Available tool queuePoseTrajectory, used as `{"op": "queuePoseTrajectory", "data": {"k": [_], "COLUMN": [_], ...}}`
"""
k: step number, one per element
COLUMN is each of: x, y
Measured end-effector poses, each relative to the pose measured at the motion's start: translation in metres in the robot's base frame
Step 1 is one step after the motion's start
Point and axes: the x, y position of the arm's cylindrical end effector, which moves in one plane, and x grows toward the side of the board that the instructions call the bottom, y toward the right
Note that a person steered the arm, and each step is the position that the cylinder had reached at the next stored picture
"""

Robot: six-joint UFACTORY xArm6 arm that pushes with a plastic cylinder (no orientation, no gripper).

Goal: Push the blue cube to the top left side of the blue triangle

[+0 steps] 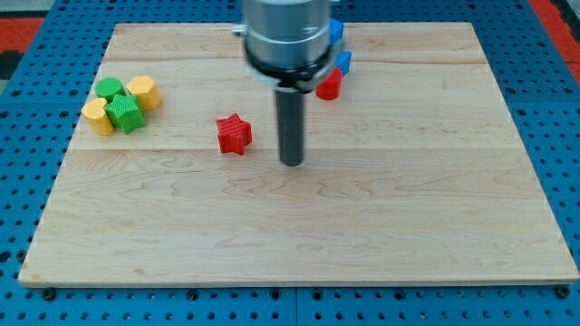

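My tip point(292, 163) rests on the wooden board near its middle, just right of a red star point(234, 134). Two blue blocks show at the view's top, partly hidden behind the arm: one point(336, 31) near the board's top edge and one point(343, 62) just below it. Which of them is the cube and which the triangle I cannot tell. A red block point(329, 85) sits directly below the lower blue block, touching it. My tip is well below and left of the blue blocks.
A cluster at the view's left holds a green round block point(111, 89), a green block point(127, 113), a yellow block point(144, 91) and another yellow block point(98, 116). The board point(408, 199) lies on a blue pegboard.
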Motion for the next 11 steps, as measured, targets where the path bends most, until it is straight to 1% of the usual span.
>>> {"op": "queuePoseTrajectory", "data": {"k": [1, 2, 3, 4, 7, 8, 9, 10, 11], "x": [-0.010, -0.014, -0.030, -0.036, -0.035, -0.029, -0.030, -0.128, -0.202], "y": [0.014, 0.015, -0.004, -0.004, -0.003, 0.033, 0.146, 0.208, 0.180]}}
